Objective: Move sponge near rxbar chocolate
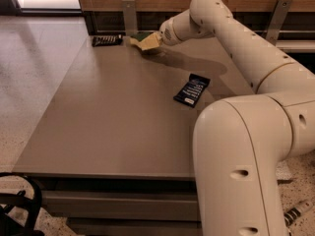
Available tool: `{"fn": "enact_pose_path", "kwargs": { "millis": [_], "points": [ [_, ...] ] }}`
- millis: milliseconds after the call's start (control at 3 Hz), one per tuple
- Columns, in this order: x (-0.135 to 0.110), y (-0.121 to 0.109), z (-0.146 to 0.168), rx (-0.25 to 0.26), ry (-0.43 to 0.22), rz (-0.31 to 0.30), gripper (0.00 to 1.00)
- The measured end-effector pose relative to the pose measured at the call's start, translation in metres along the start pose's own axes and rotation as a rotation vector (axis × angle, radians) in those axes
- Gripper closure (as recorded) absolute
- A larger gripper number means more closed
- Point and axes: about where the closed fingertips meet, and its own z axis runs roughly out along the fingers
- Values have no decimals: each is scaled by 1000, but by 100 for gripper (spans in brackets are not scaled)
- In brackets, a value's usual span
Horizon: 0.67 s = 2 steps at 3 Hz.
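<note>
The sponge (144, 40), dark green on top with pale yellow foam, is at the far edge of the table, tilted at my opening gripper (156, 38). The gripper reaches in from the right and is opening at the sponge's right end. The rxbar chocolate (107, 40), a small flat black wrapper, lies at the table's far left corner, a short way left of the sponge and apart from it.
A dark blue bar wrapper with white print (191, 89) lies right of the table's middle. The grey table (108, 122) ends at a wooden wall with metal brackets (129, 14). My arm's large white body (246, 161) fills the front right.
</note>
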Motion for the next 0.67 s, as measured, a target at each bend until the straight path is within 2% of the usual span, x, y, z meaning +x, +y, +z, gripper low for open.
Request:
{"fn": "enact_pose_path", "kwargs": {
  "millis": [333, 667],
  "points": [
    [1, 2, 3, -4, 3, 1, 11],
    [2, 3, 6, -8, 5, 1, 0]
  ]
}}
